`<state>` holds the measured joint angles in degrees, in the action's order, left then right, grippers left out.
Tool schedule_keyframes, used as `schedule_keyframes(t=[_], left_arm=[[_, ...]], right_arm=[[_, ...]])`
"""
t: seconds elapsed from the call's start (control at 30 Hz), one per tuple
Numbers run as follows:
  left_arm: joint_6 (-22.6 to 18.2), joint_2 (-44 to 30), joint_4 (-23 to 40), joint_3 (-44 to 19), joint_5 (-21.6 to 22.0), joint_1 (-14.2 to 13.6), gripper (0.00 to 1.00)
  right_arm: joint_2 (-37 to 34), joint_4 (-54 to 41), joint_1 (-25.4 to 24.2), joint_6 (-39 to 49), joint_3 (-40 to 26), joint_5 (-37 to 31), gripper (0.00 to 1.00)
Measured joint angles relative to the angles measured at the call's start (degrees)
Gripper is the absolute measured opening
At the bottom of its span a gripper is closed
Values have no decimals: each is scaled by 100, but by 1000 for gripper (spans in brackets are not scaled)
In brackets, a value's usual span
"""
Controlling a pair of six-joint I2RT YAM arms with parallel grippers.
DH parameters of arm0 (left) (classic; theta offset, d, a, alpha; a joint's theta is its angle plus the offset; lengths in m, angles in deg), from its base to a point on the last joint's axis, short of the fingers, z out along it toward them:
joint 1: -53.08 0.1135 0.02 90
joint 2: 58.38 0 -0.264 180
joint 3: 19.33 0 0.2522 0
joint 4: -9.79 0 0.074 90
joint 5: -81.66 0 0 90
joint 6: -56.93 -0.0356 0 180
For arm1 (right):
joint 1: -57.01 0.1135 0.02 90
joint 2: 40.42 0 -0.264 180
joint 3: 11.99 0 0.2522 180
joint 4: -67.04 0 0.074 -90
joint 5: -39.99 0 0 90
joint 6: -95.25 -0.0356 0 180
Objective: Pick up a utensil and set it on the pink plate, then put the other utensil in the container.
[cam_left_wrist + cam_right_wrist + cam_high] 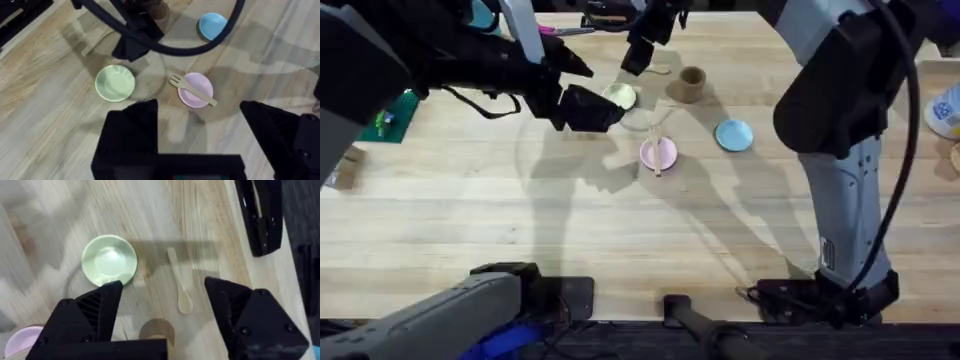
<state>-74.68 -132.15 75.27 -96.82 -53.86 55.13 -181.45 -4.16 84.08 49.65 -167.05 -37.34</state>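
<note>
1. We saw the fork (pixel 192 90) lying across the pink plate (pixel 199 83), tines overhanging one rim, handle end overhanging the other
2. In the overhead view the pink plate (pixel 658 153) sat near the middle of the worktop (pixel 620 240), with the light-blue plate (pixel 734 134) well apart to its right and the pale greenish-yellow plate (pixel 619 96) behind it to the left
3. The spoon (pixel 179 286) lay flat on the bare worktop, just beside the pale plate (pixel 109 261) and not touching it
4. The wooden container (pixel 692 83) stood upright at the far side, beyond the pink plate; from the right wrist we saw part of its rim (pixel 156 328) close to the spoon's bowl
5. Left pincer (pixel 207 125) hovered above the worktop near the pink plate, fingers spread wide, nothing between them
6. Right pincer (pixel 162 305) hung above the spoon and container, fingers likewise wide apart and holding nothing
7. In the overhead view the left pincer (pixel 582 108) appeared dark beside the pale plate, the right pincer (pixel 640 52) farther back
</note>
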Motion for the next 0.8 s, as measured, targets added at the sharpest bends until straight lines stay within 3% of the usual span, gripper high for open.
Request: schedule_keyframes(t=[0.33, 0.8], left_arm=[[0, -1, 13, 0, 0, 0, 995], [0, -1, 13, 0, 0, 0, 995]], right_arm=[[-532, 356, -69, 439, -24, 66, 996], [-659, 386, -214, 693, -24, 38, 996]])
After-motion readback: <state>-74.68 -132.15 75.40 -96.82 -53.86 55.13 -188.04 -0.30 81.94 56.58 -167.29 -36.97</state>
